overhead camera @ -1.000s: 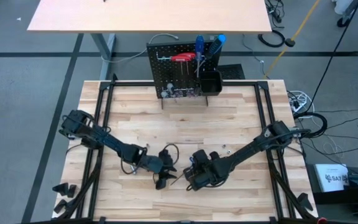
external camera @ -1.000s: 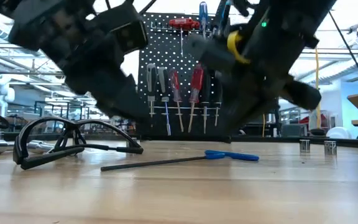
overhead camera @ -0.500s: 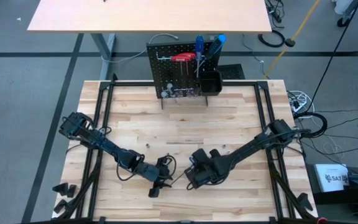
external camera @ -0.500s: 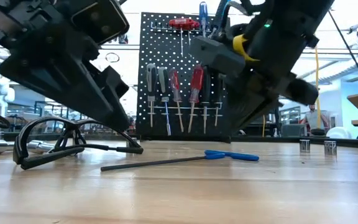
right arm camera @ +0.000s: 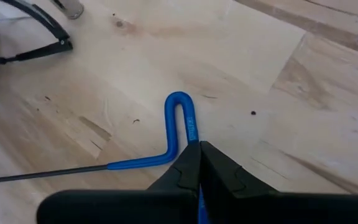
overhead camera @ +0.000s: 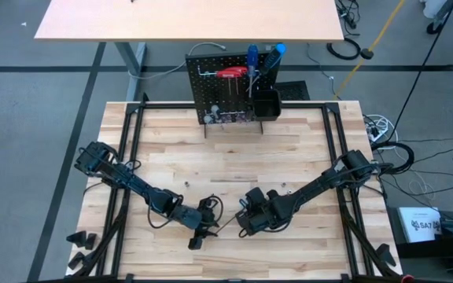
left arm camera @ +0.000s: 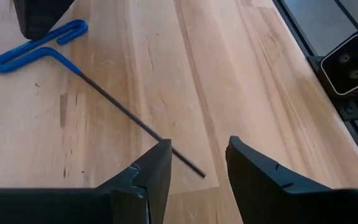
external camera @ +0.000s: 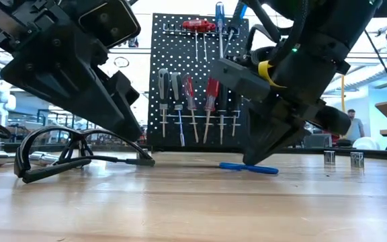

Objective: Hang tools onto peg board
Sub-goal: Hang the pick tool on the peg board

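Right gripper [right arm camera: 199, 163] jaws are shut on top of the blue hex key [right arm camera: 179, 134] handle lying on the tabletop [overhead camera: 234, 157]; left gripper [left arm camera: 197, 163] jaws are hanging released over its shaft. I'm not lifting it toward the peg board [overhead camera: 222, 90].

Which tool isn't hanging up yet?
The blue-handled hex key. It lies flat on the table, while the other tools hang on the peg board.

both arms reach low; left claw [left arm camera: 194, 165] parted, right claw [right arm camera: 199, 163] pinched closed.
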You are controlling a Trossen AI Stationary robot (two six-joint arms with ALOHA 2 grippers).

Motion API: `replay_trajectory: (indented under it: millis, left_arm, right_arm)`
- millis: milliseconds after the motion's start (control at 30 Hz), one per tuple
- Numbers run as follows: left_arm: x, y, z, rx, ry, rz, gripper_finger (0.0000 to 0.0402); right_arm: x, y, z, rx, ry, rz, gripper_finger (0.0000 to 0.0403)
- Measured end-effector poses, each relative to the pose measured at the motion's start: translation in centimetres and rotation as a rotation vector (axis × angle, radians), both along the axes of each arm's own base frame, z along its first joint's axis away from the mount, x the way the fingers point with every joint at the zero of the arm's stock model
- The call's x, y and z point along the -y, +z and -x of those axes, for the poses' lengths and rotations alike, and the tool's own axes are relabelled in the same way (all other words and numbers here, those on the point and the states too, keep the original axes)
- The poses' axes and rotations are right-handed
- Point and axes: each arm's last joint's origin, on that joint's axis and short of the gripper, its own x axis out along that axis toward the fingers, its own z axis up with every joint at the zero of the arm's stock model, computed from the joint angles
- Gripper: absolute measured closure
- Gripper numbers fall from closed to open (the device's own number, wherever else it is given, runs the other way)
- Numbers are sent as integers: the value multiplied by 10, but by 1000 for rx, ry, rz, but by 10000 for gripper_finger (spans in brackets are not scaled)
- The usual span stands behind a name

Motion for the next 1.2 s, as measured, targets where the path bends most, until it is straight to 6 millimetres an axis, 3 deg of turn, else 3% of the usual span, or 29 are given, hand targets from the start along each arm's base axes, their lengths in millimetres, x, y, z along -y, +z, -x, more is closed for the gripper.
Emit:
replay_trajectory:
  millis: [367, 633, 933, 1200]
  left_arm:
    - [1, 4, -2, 87, -11, -99, 247]
    - [-3, 5, -3, 171, 125, -325, 247]
    - [-3, 4, -1, 169, 102, -382, 247]
    - [7, 5, 3, 182, 42, -376, 247]
  right_arm:
    - [5, -19, 14, -2, -38, -32, 403]
    - [5, -21, 15, 1, -36, -32, 403]
    - [4, -21, 15, -11, -3, -16, 403]
    - [-2, 7, 24, 32, 56, -3, 403]
